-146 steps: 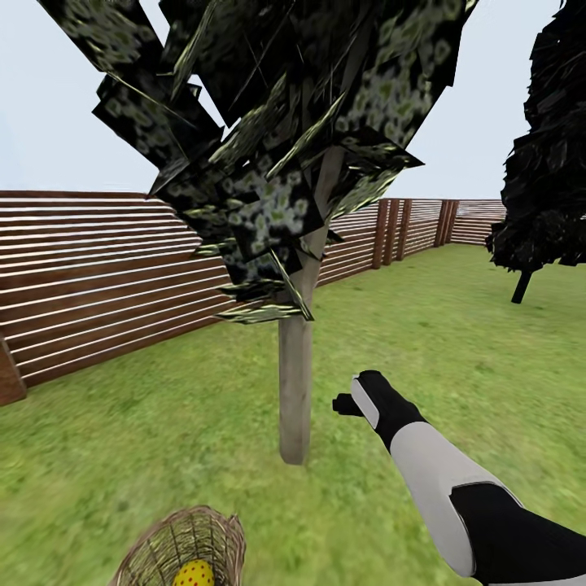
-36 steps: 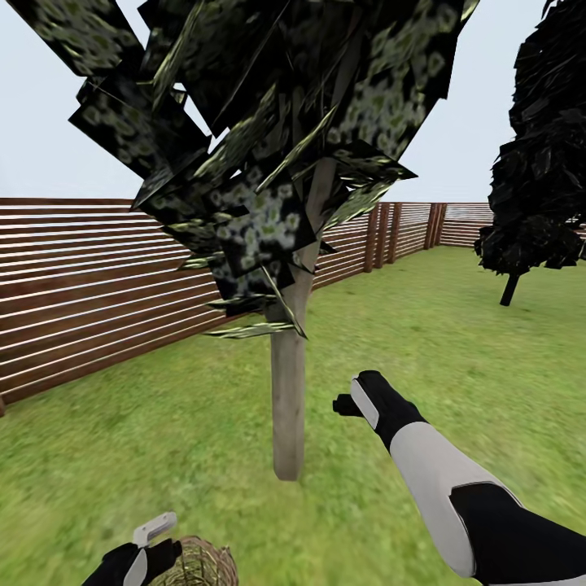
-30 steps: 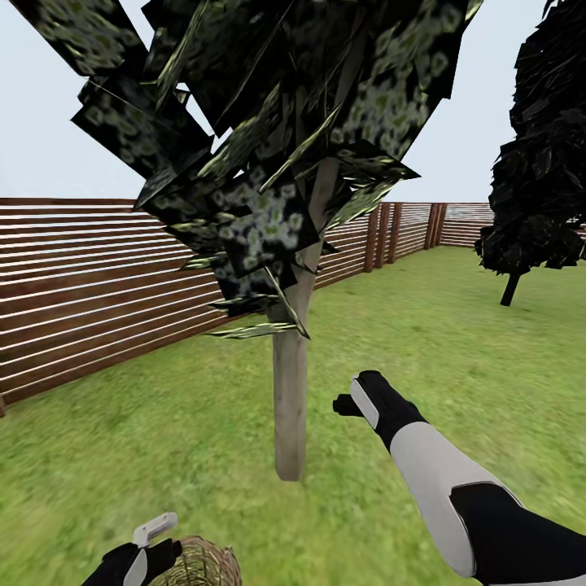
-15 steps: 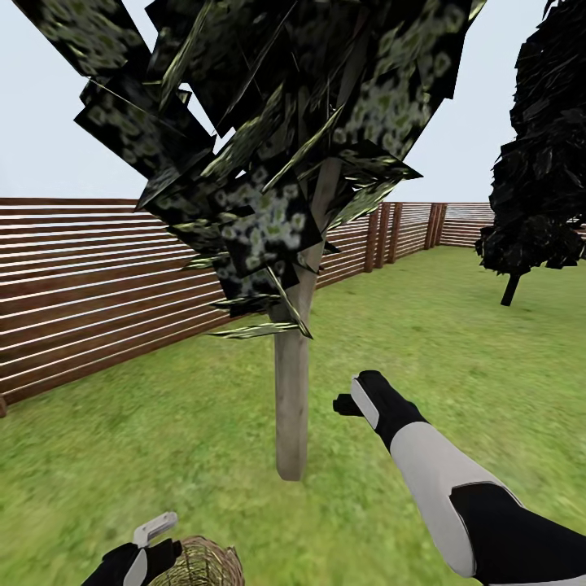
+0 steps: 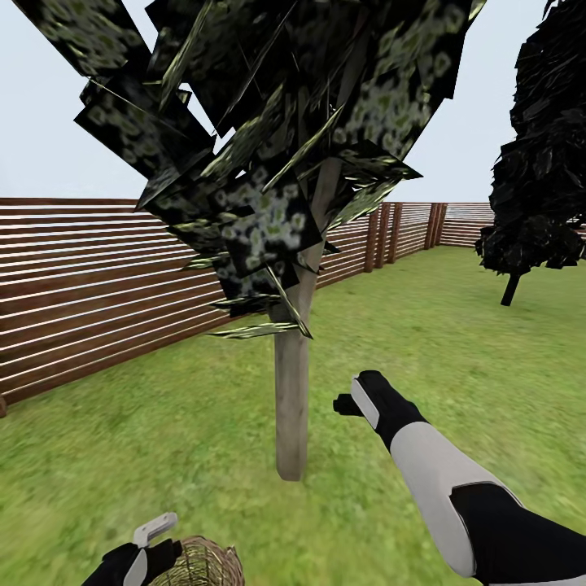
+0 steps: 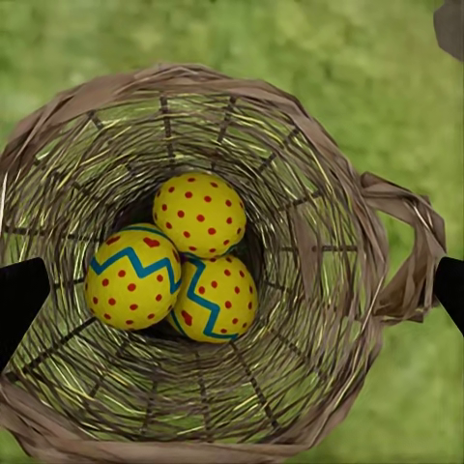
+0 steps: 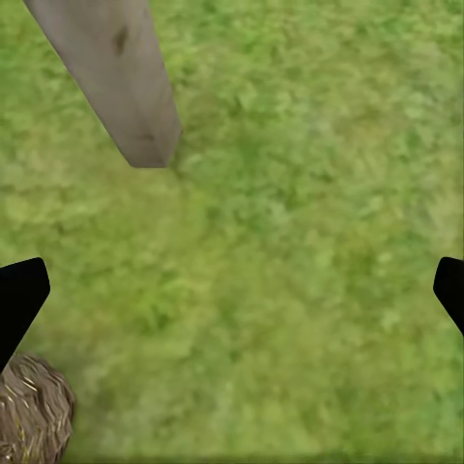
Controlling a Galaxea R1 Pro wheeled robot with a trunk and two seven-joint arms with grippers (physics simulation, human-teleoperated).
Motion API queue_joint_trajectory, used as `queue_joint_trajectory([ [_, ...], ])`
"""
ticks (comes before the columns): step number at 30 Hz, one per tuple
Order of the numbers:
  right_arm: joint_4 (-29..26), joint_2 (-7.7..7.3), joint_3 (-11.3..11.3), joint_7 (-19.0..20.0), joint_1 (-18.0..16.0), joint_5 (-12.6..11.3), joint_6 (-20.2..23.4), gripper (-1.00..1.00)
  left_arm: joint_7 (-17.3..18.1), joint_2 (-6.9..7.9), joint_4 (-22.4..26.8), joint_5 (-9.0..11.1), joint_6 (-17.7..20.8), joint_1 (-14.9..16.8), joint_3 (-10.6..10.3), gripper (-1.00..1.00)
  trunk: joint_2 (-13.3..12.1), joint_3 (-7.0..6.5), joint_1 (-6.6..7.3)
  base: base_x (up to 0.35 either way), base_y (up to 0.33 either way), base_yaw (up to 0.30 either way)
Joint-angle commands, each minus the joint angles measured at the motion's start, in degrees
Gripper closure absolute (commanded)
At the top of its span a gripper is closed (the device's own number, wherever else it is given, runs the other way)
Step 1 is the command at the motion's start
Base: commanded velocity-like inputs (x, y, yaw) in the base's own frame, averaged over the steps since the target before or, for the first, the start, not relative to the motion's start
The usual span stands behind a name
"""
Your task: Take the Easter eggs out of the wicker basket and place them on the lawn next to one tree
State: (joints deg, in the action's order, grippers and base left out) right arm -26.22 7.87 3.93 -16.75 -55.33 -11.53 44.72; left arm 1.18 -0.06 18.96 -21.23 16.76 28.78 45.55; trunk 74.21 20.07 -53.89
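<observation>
The wicker basket [image 6: 329, 242] stands on the lawn [image 5: 456, 358], seen from straight above in the left wrist view. Three Easter eggs lie together at its bottom: a red-dotted egg [image 6: 199, 214] and two eggs with blue zigzag bands [image 6: 132, 277] [image 6: 218, 298]. My left gripper [image 6: 234, 293] hangs open over the basket mouth, its fingertips wide apart above the rim. In the head view the left gripper [image 5: 156, 539] sits beside the basket [image 5: 202, 565]. The tree [image 5: 291, 407] rises just beyond. My right gripper [image 5: 346, 404] is open and empty, right of the trunk [image 7: 121, 77], above grass.
A brown slatted fence [image 5: 89, 293] runs along the left and back of the garden. An all-black tree [image 5: 537, 179] stands far right. Low foliage [image 5: 260, 244] hangs over the trunk. The basket edge [image 7: 29, 416] shows in the right wrist view. Open grass lies right of the trunk.
Since the oldest frame my left arm has come in over the basket and the view has shifted slightly. Over the last second nothing has visibly moved.
</observation>
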Motion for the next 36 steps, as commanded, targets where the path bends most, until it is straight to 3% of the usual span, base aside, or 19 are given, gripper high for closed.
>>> queue_joint_trajectory([
  [1,-0.06,-0.04,0.38,-0.47,-0.04,-0.6,0.2,-1.0,0.13,-0.03,0.1,-0.23,0.26,0.04,0.24,-1.0,0.04,0.07,0.0,0.006,0.009,0.0],
  [36,-0.06,-0.62,0.38,-0.47,0.01,-0.59,0.1,-1.0,0.06,-0.03,0.12,-0.11,0.05,0.04,0.24,-1.0,0.04,0.07,0.0,-0.014,0.015,0.0],
])
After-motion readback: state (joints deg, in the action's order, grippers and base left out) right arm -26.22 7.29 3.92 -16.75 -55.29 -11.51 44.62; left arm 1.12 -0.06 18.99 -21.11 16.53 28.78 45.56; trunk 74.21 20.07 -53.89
